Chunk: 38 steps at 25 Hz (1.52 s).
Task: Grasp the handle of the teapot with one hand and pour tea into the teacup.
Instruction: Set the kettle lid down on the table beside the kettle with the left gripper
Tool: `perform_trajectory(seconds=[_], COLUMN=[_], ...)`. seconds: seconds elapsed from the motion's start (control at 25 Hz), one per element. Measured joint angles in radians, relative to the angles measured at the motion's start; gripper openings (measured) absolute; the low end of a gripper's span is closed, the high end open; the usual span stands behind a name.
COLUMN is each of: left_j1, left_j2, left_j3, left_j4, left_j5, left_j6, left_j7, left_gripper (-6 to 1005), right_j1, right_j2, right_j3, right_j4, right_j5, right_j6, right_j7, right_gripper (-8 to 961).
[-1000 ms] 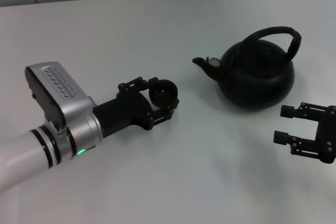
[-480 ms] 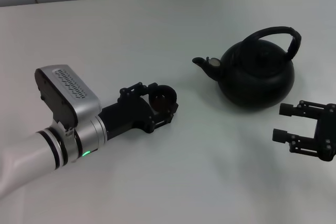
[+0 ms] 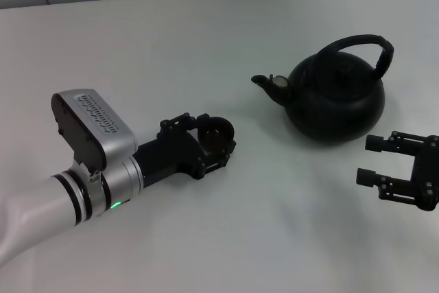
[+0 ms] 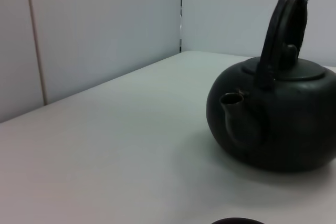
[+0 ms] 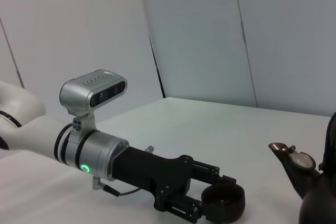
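Reaching in low over the white worktop (image 3: 206, 32) from the near left, the left gripper (image 3: 214, 142) had its jaws closed around the teacup (image 3: 215, 133), one finger on each side of the small black cup, which sat upright between them and well apart from the teapot (image 3: 334, 99). In the right wrist view the same grip showed from the side, the cup (image 5: 223, 201) held at the end of the black fingers with its dark brown inside facing up; whether its base touched the worktop could not be told. The teapot stood on the worktop to the right of the cup and a little farther back, its short spout (image 3: 267, 86) pointing left toward the cup and its lid in place. The handle (image 3: 363, 47) arched over the lid, upright and free of either gripper. In the left wrist view the pot (image 4: 283, 124) filled the far side, spout (image 4: 233, 113) turned toward the camera and handle (image 4: 283, 30) seen nearly edge-on, with only a sliver of the cup's rim (image 4: 237, 221) showing. The right gripper (image 3: 377, 162) hung near the right edge, just beside the pot's near right side but not touching it, its jaws spread wide and empty.
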State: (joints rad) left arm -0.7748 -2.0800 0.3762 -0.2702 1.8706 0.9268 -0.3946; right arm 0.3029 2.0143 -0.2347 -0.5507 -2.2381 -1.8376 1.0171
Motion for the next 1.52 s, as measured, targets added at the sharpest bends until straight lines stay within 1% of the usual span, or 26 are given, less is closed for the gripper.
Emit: perform_trajectory(seconds=[0.24, 0.64, 0.76, 0.92, 1.12, 1.16, 1.2, 1.36, 1.4, 1.48, 1.52], left_j1=[0.0, 0.005, 0.015, 0.051, 0.151, 0.195, 0.195, 0.283, 0.316, 0.346, 0.367], left_j2=[0.0, 0.0, 0.0, 0.008, 0.015, 0.017, 0.017, 0.017, 0.018, 0.02, 0.02], left_j3=[-0.022, -0.028, -0.028, -0.028, -0.021, -0.02, -0.02, -0.018, -0.014, 0.003, 0.025], left_j4=[-0.006, -0.011, -0.007, 0.013, 0.124, 0.193, 0.193, 0.344, 0.391, 0.438, 0.474], left_j5=[0.004, 0.004, 0.004, 0.004, 0.014, 0.044, 0.044, 0.114, 0.128, 0.133, 0.133], left_j6=[-0.024, -0.012, 0.02, 0.102, 0.292, 0.374, 0.374, 0.533, 0.573, 0.6, 0.614], left_j7=[0.0, 0.0, 0.0, -0.001, -0.021, -0.054, -0.054, -0.146, -0.18, -0.216, -0.242], left_gripper=[821, 857, 864, 864, 863, 863, 863, 863, 863, 864, 864], right_j1=[-0.002, -0.002, -0.002, -0.002, -0.002, -0.002, -0.002, -0.002, -0.002, -0.002, -0.002], right_j2=[0.0, 0.0, 0.0, 0.0, 0.0, 0.0, 0.0, 0.001, 0.001, 0.002, 0.002], right_j3=[0.0, 0.0, 0.0, 0.0, 0.0, 0.0, 0.001, 0.002, 0.002, 0.002, 0.002], right_j4=[-0.001, -0.001, -0.002, -0.002, -0.002, -0.002, -0.002, -0.001, -0.001, 0.0, -0.001], right_j5=[0.0, 0.0, 0.0, 0.0, 0.0, 0.0, 0.0, 0.0, 0.0, 0.0, 0.0], right_j6=[0.0, -0.003, -0.003, 0.0, 0.001, 0.002, 0.003, 0.005, 0.005, 0.007, 0.007], right_j7=[0.0, 0.0, 0.0, 0.0, 0.0, 0.0, 0.0, 0.0, 0.0, 0.0, 0.0], right_gripper=[667, 667, 667, 667, 667, 667, 667, 667, 667, 667, 667])
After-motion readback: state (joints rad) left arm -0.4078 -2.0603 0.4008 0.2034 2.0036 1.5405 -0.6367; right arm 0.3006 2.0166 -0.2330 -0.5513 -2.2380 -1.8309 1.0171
